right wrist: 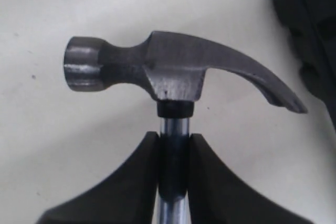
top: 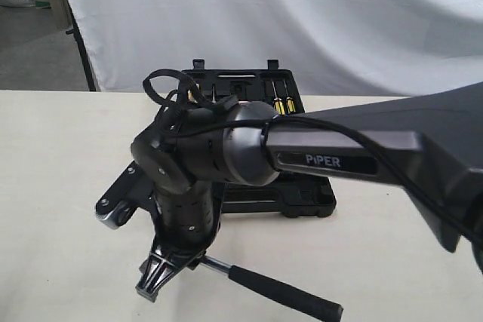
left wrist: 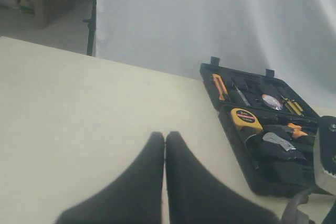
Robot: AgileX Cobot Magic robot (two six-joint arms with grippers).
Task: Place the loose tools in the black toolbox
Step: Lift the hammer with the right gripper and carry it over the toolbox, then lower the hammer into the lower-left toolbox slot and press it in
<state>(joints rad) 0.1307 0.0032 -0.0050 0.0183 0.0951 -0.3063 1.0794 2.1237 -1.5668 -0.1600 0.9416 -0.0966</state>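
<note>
Hammer (right wrist: 173,74): only loose tool in view, not yet boxed, near table (top: 60,186) front edge, shaft pinched below head by right gripper (right wrist: 174,140); left gripper (left wrist: 165,139) closed, empty; toolbox (top: 309,195) open at far edge, other tools seated.

White backdrop cloth (top: 302,20) behind cream table (top: 60,186)

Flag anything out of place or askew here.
Only the hammer stands out. It is outside the open toolbox, on or just above the table, while other tools sit in their recesses. The right gripper is clamped on its shaft just below the head. Nothing looks spilled or damaged.
</note>
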